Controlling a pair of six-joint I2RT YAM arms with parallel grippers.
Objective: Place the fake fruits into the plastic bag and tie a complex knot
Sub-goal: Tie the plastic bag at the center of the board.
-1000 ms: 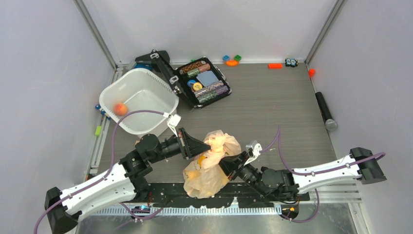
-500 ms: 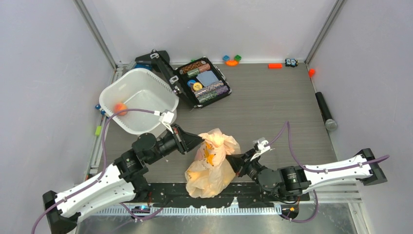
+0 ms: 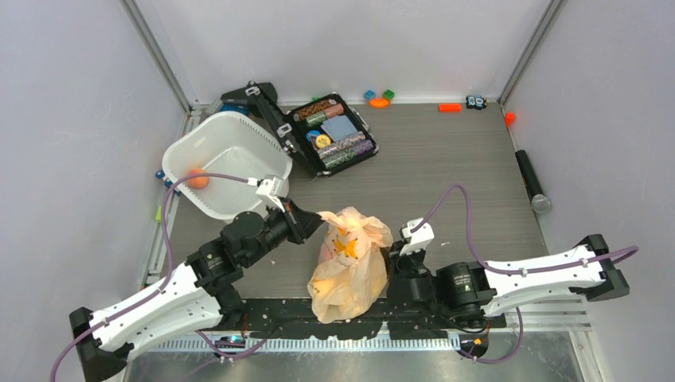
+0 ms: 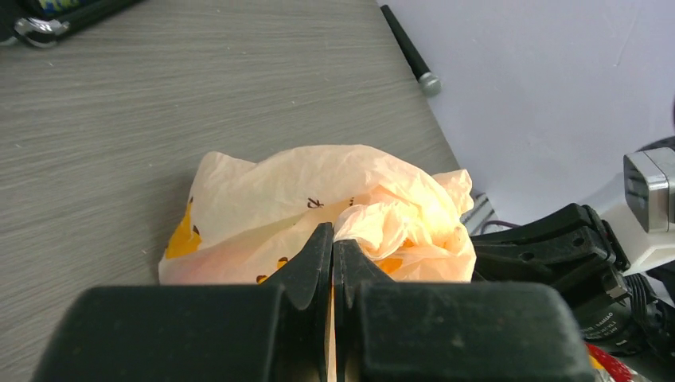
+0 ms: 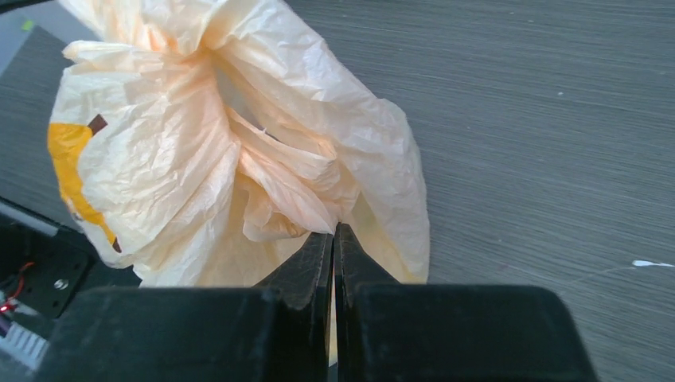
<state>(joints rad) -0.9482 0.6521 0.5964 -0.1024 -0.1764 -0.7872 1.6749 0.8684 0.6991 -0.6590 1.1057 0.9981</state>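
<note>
At the near edge of the table (image 3: 462, 159), both arms reach inward to the plastic bag (image 3: 350, 263), which stands plump and slumped between them just ahead of their bases. The left pincer (image 4: 332, 239) is closed tight on a gathered fold of film at the bag's top. The right pincer (image 5: 334, 239) is likewise clamped on a twisted pleat on the opposite side. This looks like the tying step, with each arm holding one end of the bunched mouth. The next move probably calls for crossing the two ends and drawing one through without letting the slippery film slide free. The bag is thin, pale peach, crinkled and half-translucent, with yellow-orange print. What fills it is hidden by the film. Farther back, a slotted white basket (image 3: 239, 155) holds one small round orange fruit (image 3: 197, 180), apparently not yet bagged. Beyond are an open black case (image 3: 334, 134) of striped chips, a dark cylinder (image 3: 531, 181) at the right, and small coloured blocks (image 3: 380, 99) by the far wall.
</note>
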